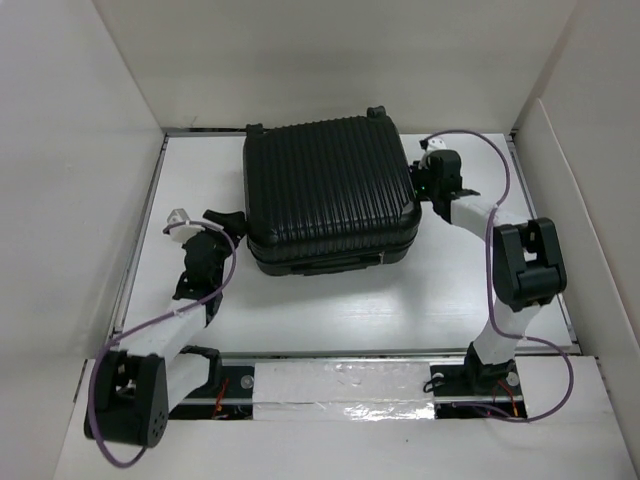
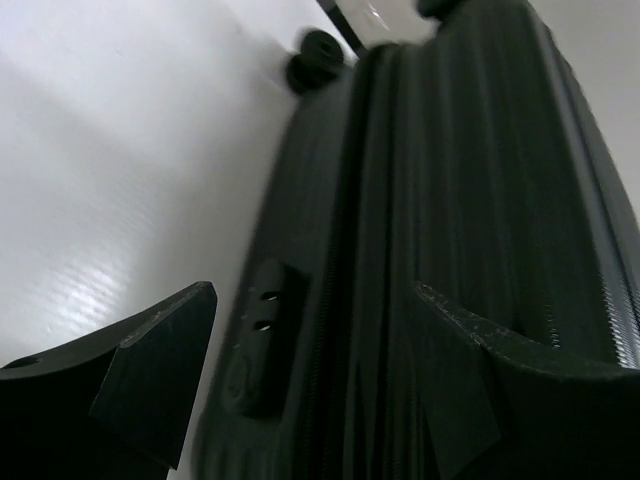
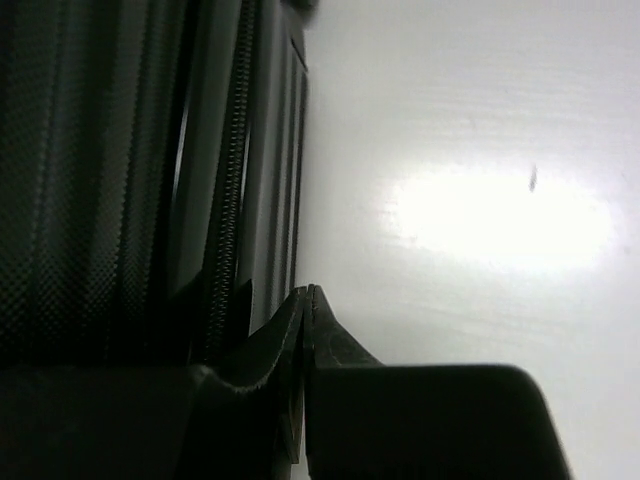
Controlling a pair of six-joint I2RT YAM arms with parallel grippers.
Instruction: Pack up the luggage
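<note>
Closed luggage [image 1: 330, 190] lies flat, left gripper [image 1: 222, 222] spread open alongside, right gripper [image 3: 305, 292] pinched shut by the zip [image 3: 237, 180]; a one-sided nudge could slide it.

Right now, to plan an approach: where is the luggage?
Top view: the luggage lies closed at far centre of the table, between left gripper and right gripper.

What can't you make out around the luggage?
- Inside the luggage: every view, it lies shut.
- Small side fitting: left wrist view, too blurred to identify.
- Zipper ends: right wrist view, cut off by frame edges.
- Right gripper touching the luggage or not: top view too small, wrist view too dark.
</note>
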